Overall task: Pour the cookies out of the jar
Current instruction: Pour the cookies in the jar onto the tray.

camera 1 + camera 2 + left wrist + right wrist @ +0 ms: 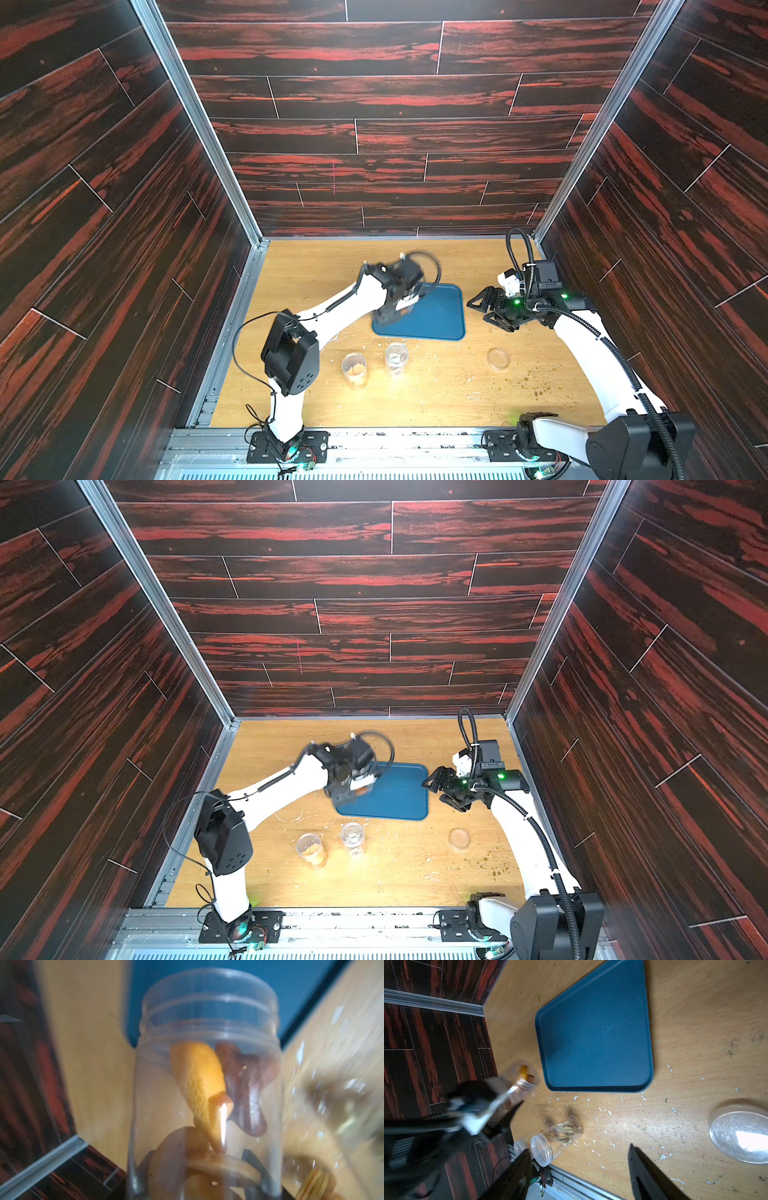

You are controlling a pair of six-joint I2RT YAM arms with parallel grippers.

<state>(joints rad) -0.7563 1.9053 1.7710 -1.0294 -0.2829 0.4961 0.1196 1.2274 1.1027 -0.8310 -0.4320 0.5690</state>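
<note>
Left gripper [395,309] clamps the jar [207,1059]; I want its mouth inside the tray's [440,318] left edge before cookies [199,1078] slide out. Right gripper [478,311] hangs open.

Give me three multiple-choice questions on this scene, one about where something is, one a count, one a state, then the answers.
1. Where does the loose clear lid lie? A inside a jar; B on top of a jar; C on the table, apart from the blue tray.
2. How many clear jars stand unheld on the table? A one; B two; C four.
3. The held jar in the left gripper is: A open-mouthed, cookies inside; B capped; C empty.
Answers: 1 C, it lies on bare wood. 2 B, both stand in front of the tray. 3 A, its threaded mouth is bare, cookies show through the wall.
</note>
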